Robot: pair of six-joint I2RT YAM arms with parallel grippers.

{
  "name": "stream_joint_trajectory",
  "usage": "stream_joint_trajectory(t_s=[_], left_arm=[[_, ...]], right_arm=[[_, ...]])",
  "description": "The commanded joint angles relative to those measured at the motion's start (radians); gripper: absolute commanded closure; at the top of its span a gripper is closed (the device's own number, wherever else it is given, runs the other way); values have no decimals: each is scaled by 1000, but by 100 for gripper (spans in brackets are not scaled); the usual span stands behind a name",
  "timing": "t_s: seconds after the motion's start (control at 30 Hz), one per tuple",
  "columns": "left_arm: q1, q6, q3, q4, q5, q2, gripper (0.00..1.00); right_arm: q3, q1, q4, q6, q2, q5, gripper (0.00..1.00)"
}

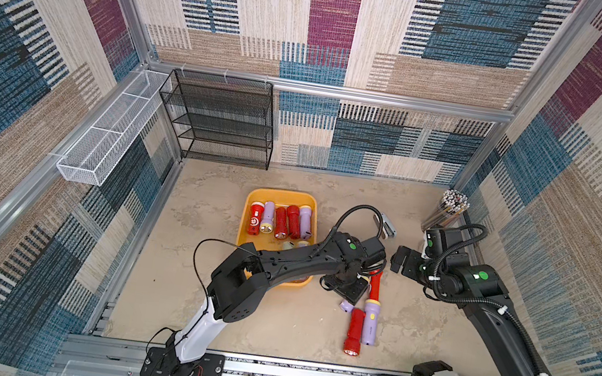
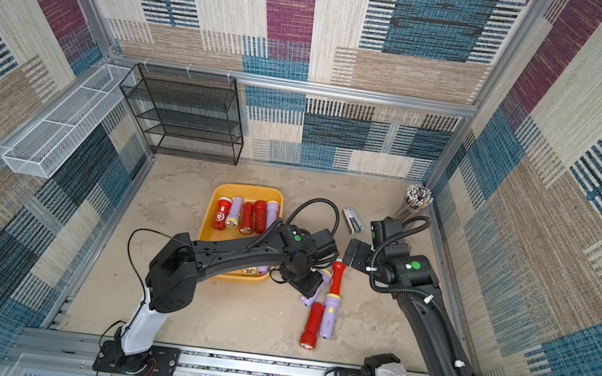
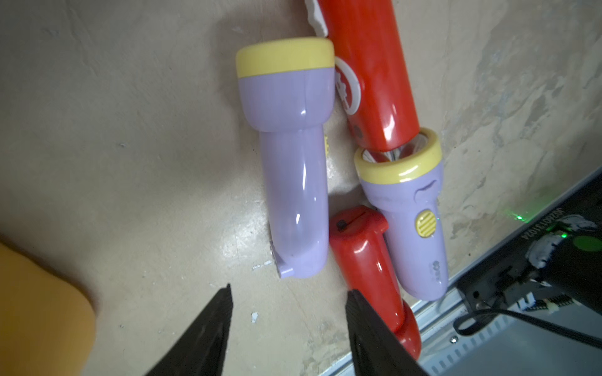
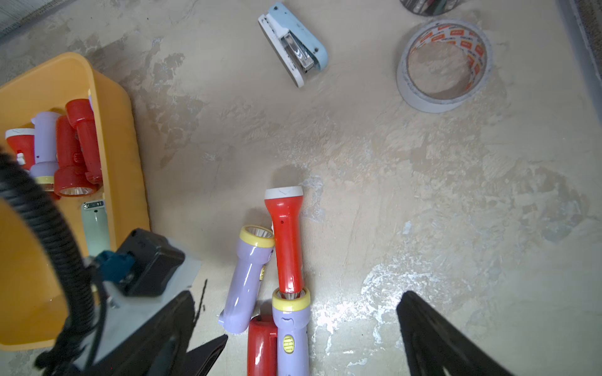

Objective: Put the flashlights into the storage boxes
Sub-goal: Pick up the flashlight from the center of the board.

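Evidently packed to save room, torches (image 1: 280,220) lie in a row in the tray (image 1: 282,195), left of the table's (image 1: 217,306) centre; four loose torches (image 1: 369,320) bunch off its near right corner. The left claw (image 3: 289,289) hangs open and empty over a lilac torch (image 3: 293,182), likely lining up a grab; the right claw (image 1: 399,260), open, stands clear. The table is mottled beige, the walls (image 1: 39,117) patchwork carpet.

Woven patchwork walls (image 1: 332,20) in blue, plum, beige and cream, framed by aluminium rails (image 1: 346,92), enclosed me. A black mesh rack (image 1: 220,120) stood against the back wall. Just beside it hung a white wire basket (image 1: 109,132). Before the rack lay my mottled beige bench (image 1: 290,329).
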Motion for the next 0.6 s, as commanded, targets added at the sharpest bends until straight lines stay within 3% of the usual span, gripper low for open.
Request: stream_joint_trajectory(t_s=[0.0,0.37,0.57], left_arm=[[-8,7,-3,28,28,19,41],[-15,1,23,48,50,102,44],[-13,1,30,53,32,123,55]], right_arm=[[-10,1,-37,39,-26,-13,0],[-55,1,-90,103,-99,-77,0],[-55,0,-135,104,-137,-66,0]])
